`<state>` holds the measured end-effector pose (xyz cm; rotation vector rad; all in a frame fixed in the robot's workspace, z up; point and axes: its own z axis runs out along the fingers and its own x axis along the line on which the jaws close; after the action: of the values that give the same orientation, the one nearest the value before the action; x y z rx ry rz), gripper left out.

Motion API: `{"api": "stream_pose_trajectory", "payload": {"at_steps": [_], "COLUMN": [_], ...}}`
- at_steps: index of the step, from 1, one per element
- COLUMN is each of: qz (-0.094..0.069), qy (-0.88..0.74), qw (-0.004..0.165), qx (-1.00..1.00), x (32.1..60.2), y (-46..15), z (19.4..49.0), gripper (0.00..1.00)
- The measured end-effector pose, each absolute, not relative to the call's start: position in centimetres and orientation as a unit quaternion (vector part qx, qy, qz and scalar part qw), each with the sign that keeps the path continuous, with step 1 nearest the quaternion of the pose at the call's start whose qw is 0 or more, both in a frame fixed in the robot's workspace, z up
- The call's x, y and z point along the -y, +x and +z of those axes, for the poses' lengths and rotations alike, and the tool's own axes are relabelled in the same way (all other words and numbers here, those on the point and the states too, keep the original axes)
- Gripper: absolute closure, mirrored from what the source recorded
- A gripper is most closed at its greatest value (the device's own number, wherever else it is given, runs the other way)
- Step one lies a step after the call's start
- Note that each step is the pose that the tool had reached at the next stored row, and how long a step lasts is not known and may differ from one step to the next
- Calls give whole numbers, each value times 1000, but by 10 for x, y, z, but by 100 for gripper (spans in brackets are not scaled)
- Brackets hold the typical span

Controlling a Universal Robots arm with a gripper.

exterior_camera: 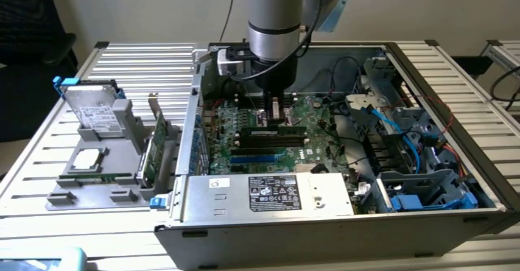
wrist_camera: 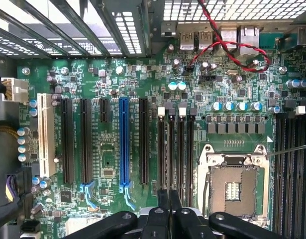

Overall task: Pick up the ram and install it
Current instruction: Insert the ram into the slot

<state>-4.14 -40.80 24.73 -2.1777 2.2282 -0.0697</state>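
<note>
Fingers [exterior_camera: 276, 120] are closed, and in the exterior view they look pinched on the top edge of the ram [exterior_camera: 274, 131]. The stick hangs directly under the fingertips, inside the open PC case [exterior_camera: 455, 213], so my read is gripped, not just touching. The ram's long axis runs crosswise to the fingers, toward the exterior view's left and right, with roughly equal length sticking out either side of the grip. That puts it near enough parallel to the black memory slots [exterior_camera: 268, 142] immediately below it, with the blue slots [exterior_camera: 260, 158] one row further from the fingers. I can't tell whether the bottom edge is already in a slot mouth or just above it, because the gap isn't resolvable. In the wrist view the fingers [wrist_camera: 168, 199] are together and pointing straight down at the motherboard [wrist_camera: 108, 164]. The bank of white-clipped slots [wrist_camera: 175, 149] runs lengthwise away from the tips, and the CPU socket [wrist_camera: 232, 186] is off to one side. The relation that matters is the stick axis against the slot axis. It looks aligned, and any yaw error is small. A grey fixture [exterior_camera: 101, 189] sits on the worktop [exterior_camera: 33, 222] well away from the fingers, outside the case.
</note>
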Motion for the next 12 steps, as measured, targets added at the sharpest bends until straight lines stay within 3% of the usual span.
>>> {"api": "stream_pose_trajectory", "payload": {"at_steps": [12], "qz": [-34], "qy": [-699], "qw": [14], "qx": [-714], "x": [408], "y": [-44], "z": [246], "gripper": [88]}}
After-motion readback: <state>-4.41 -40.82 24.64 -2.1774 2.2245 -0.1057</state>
